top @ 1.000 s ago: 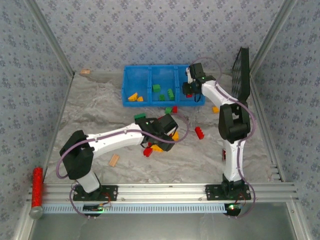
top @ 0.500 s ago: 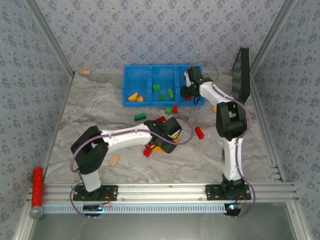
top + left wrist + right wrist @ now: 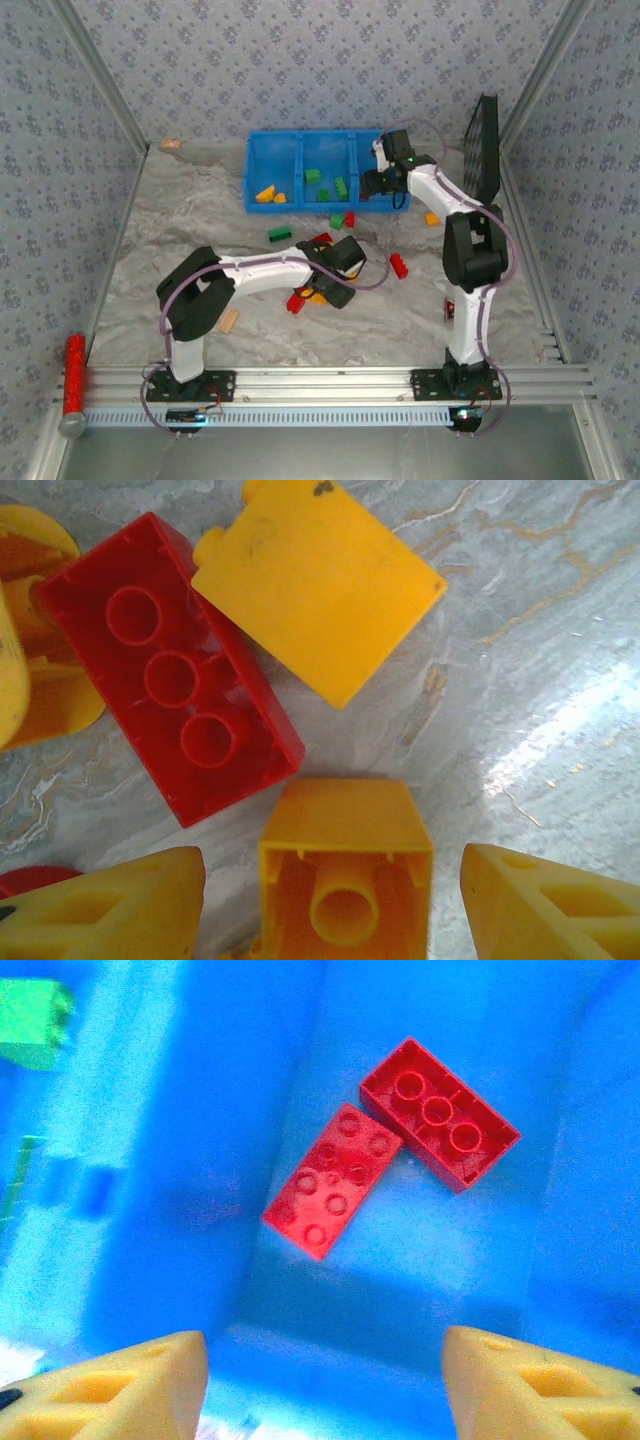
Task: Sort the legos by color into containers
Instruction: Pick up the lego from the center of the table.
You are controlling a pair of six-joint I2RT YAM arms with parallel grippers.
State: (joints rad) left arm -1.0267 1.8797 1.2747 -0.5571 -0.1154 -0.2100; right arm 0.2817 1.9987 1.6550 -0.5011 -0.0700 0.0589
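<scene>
The left gripper [image 3: 325, 912] stands open low over the marbled grey tabletop [image 3: 520, 680]. Its two yellow fingers are on either side of a small orange-yellow plastic brick [image 3: 345, 865] that lies hollow side up, and neither finger touches it. A red oblong plastic brick [image 3: 175, 700], also underside up, lies at ten o'clock from it, its near corner just beside the left finger. An orange-yellow sloped brick [image 3: 320, 590] sits at twelve o'clock.

That corner looks like the risk. If the jaws close as they stand, the finger may catch the red brick and drag it along, or skew the target so that it slips out. A wrong colour could then ride into the bin.

The right gripper [image 3: 320, 1385] is likewise spread and empty. It hangs over the right-hand compartment [image 3: 560, 1260] of the bright blue plastic bin [image 3: 300, 140], where a pair of red bricks [image 3: 330, 1180] lie touching on the floor.

The wrist cameras give the finger clearance and what sits beneath each gripper. The top view gives the layout:
- The bin is at twelve o'clock on the table.
- The orange-yellow pieces [image 3: 268, 194] are in its left compartment and the green pieces [image 3: 325, 182] in the middle one.
- Among the loose bricks yet to be sorted, a green brick [image 3: 280, 234] lies at eleven o'clock of the left gripper and a stray red brick [image 3: 399, 265] at three o'clock
</scene>
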